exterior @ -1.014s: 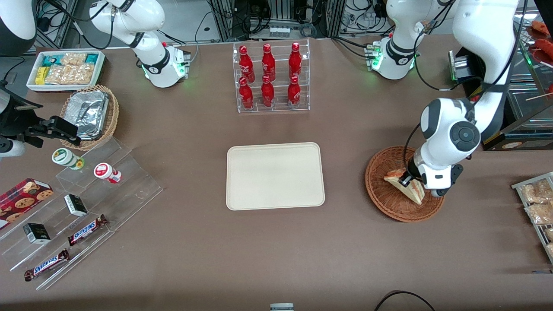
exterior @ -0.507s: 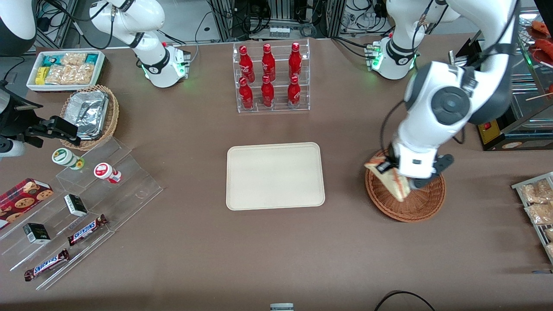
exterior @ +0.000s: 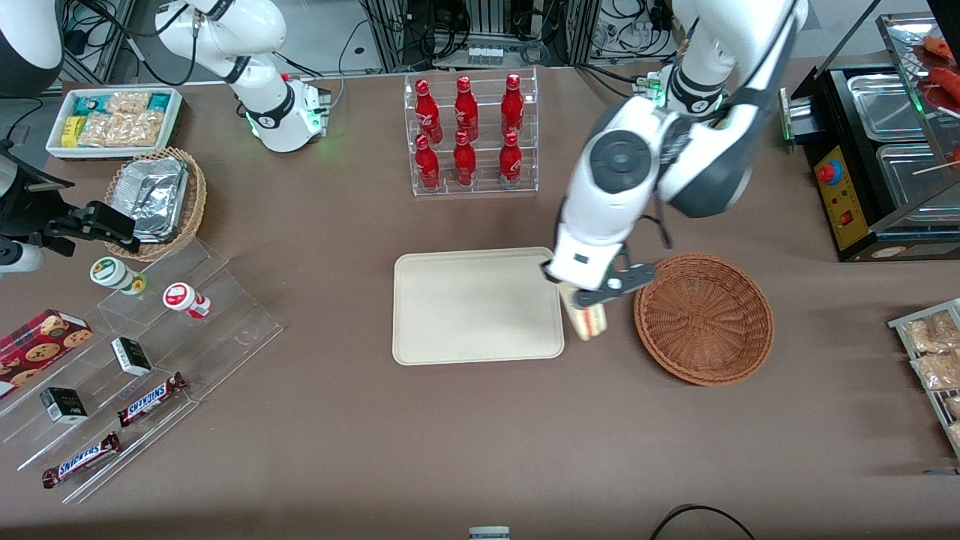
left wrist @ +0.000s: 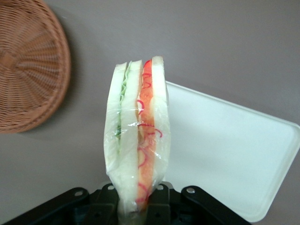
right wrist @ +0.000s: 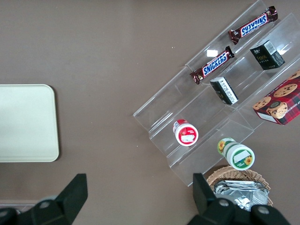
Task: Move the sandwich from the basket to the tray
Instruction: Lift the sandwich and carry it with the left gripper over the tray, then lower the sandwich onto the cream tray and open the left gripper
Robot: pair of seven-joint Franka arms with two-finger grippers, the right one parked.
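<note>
- Front view: gripper hangs above the table between the tray and the basket, just beside the tray's edge on the working arm's side. It is clamped on the sandwich, which hangs below it, clear of the basket and not yet over the tray. The basket holds nothing visible
- Step in hand — judged as the carry phase: the sandwich is lifted out and is in transit to the tray. The next move calls for bringing it over the tray's flat middle, lowering it until it rests on the surface, then releasing the grip
- Left wrist view: the sandwich stands on edge between the jaws, wrapped in clear film, with green filling along one layer and red-orange along the other. The tray lies under and just beside it; the basket lies well apart from the tray
- Right wrist view: two corners of the tray show, bare. On the clear stepped rack, two bars read "SNICKERS"; other labels are too small to read
- Front view, writing: the same two bars read "SNICKERS"; the red bottles in their clear stand carry white script — not legible
</note>
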